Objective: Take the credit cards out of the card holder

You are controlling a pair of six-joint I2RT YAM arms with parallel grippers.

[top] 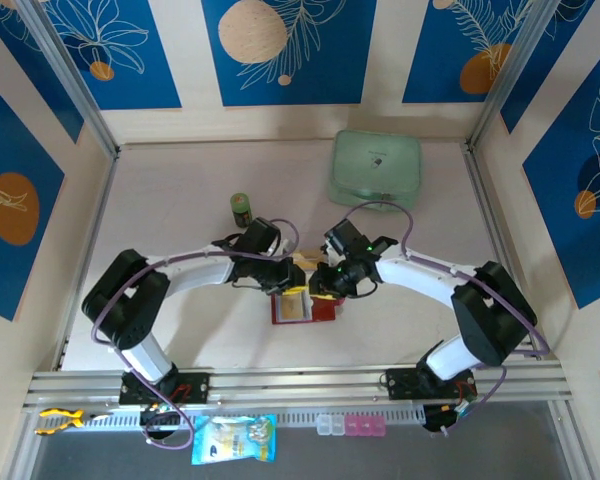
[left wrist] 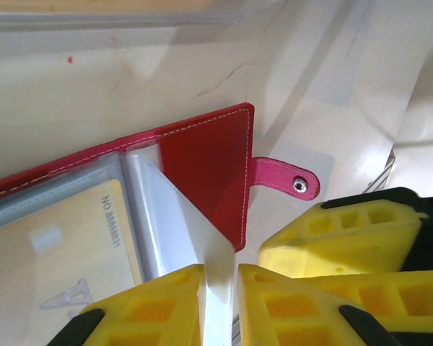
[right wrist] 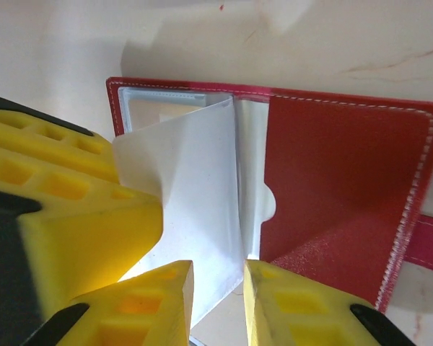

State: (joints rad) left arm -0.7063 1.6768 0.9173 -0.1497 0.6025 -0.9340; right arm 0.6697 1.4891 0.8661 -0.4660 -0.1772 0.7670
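While the red wallet [top: 302, 310] lies open on the table [top: 180, 230] between both arms, the left gripper [left wrist: 219, 306] is closed on a clear sleeve [left wrist: 175, 216]. A yellow card [left wrist: 72, 238] sits tucked inside the wallet, beside that sleeve. The right gripper [right wrist: 218, 306] is partly open, with nothing between its fingers. I think one gripper should hold the wallet down flat. The other should grab the card's edge, not just plastic, and pull straight out slowly.
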